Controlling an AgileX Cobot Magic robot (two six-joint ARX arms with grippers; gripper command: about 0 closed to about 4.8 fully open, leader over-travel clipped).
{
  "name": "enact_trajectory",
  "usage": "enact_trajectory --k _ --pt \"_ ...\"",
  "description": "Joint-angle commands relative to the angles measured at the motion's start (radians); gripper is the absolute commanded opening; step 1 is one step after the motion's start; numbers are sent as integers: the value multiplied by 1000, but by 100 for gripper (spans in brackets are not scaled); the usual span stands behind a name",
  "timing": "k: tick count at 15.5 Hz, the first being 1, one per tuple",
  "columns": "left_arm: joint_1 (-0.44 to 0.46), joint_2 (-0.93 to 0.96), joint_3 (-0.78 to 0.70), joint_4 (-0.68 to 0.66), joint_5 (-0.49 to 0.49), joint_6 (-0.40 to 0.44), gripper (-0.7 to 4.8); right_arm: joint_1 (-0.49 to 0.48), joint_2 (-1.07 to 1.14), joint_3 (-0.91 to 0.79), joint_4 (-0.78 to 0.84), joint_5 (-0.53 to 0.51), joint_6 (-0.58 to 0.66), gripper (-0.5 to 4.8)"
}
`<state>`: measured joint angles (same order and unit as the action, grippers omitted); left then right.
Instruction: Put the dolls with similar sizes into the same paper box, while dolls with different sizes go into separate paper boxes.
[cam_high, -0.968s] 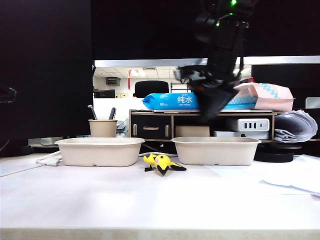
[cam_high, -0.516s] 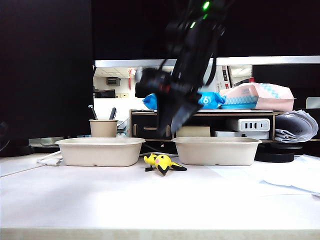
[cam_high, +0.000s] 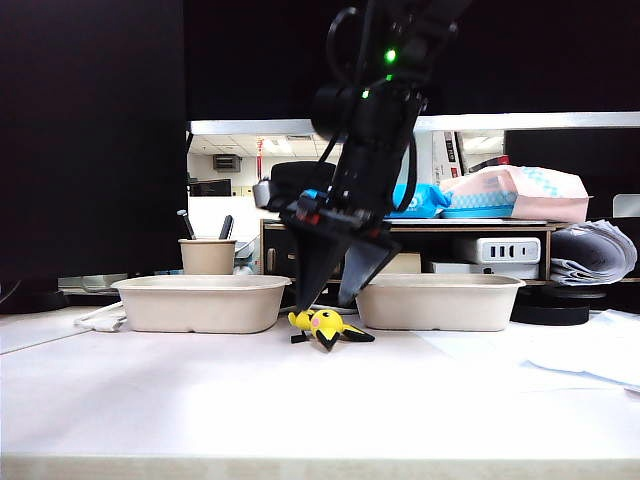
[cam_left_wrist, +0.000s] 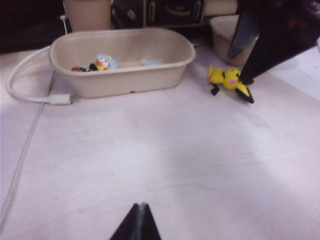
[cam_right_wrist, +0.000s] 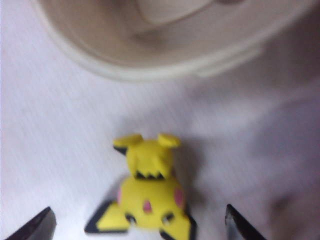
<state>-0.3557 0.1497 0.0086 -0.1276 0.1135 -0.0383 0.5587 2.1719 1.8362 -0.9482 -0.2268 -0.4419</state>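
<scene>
Yellow doll lies between the spread right hand fingers.

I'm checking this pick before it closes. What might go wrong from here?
The yellow doll lies on its back between the left paper box and the right paper box. The right end effector, open, straddles it; its fingers could clip the right box's rim or squeeze the doll off-centre and lose it. The left end effector, shut, sits clear.
</scene>
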Motion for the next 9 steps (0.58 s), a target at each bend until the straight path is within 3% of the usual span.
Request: enact_trajectory --k 1,5,7,8,9 --pt "0 1 1 10 3 1 -5 1 33 2 14 -22 -2 439" --pt "-1 1 1 9 3 1 -5 2 55 2 7 -11 -1 410" --pt "-21 1 1 10 3 1 -5 8 55 2 6 -11 0 290" --pt "-46 1 1 10 3 1 -5 12 55 2 6 -11 0 251" --pt "-71 1 1 9 3 1 -5 13 55 2 6 -12 0 246"
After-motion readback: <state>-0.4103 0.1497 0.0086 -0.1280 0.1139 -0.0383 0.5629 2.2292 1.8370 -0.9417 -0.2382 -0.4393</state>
